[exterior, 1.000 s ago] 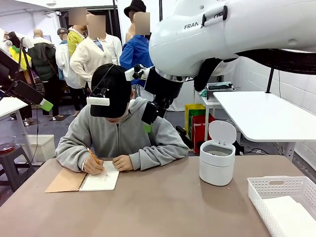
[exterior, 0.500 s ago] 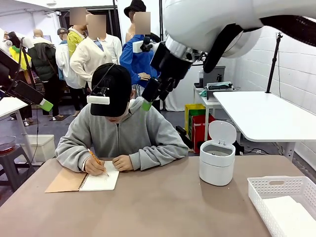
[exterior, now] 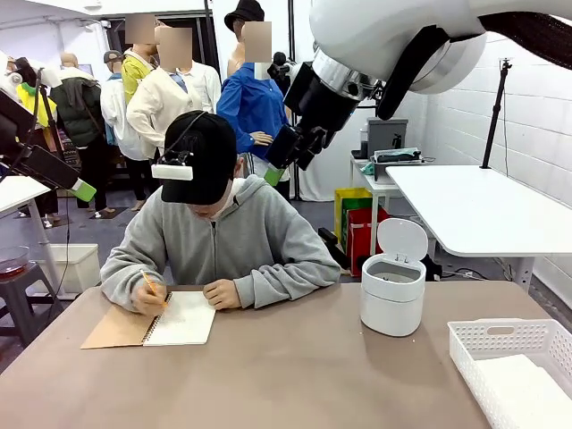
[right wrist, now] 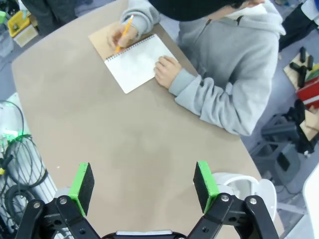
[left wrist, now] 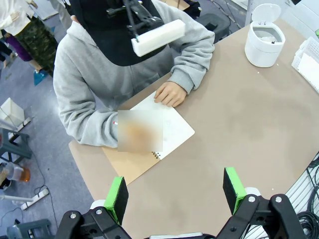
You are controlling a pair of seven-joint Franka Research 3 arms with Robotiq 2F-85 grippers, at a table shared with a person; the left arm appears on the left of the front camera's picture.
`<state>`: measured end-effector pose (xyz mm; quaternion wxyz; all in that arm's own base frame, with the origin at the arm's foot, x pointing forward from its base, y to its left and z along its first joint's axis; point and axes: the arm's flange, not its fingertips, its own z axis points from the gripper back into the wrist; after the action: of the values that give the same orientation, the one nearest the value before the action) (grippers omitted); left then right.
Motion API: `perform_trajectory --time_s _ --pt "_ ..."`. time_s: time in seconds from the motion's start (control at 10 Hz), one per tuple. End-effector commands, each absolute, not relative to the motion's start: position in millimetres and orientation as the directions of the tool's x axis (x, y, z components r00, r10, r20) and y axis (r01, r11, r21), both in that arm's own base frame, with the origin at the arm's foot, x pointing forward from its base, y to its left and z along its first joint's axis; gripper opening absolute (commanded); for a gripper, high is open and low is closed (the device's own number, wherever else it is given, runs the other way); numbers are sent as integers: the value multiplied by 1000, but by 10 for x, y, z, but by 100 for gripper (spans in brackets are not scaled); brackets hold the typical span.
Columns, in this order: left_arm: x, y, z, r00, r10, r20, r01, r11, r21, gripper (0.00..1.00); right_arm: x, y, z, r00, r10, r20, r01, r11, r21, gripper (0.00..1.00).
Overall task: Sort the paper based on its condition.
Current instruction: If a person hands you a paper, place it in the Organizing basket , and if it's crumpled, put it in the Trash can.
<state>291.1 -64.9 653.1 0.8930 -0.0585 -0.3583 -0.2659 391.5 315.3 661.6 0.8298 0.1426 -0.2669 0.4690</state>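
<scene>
The only loose paper (exterior: 529,398) I see is a flat white sheet lying in the white basket (exterior: 500,344) at the table's right front. A person at the far side writes with an orange pencil in an open spiral notebook (exterior: 183,320) (left wrist: 172,130) (right wrist: 137,62). My right gripper (exterior: 281,161) hangs high above the table beside the person's head. In the right wrist view its fingers (right wrist: 144,186) stand wide apart with nothing between them. My left gripper (left wrist: 174,191) is also open and empty, high over the near table edge.
A small white bin (exterior: 393,295) (left wrist: 264,37) (right wrist: 244,191) with its lid up stands right of centre. The basket's corner (left wrist: 310,55) shows at the far right. Bare brown tabletop (exterior: 286,375) stretches between notebook, bin and basket. Clothed mannequins stand behind the person.
My right arm has lifted and swung up and to the right, its gripper now higher beside the person's head. The person's pencil hand slid left across the notebook page.
</scene>
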Motion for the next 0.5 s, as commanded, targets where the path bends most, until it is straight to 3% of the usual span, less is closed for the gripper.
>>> perform_trajectory --time_s 0.0,0.4 --pt "2914 -649 6536 600 -432 673 516 852 87 100 3893 3155 6620 419 699 580 -855 519 -8 100" --pt "2914 -649 6536 600 -432 673 516 852 87 100 3893 3155 6620 419 699 580 -855 519 -8 100"
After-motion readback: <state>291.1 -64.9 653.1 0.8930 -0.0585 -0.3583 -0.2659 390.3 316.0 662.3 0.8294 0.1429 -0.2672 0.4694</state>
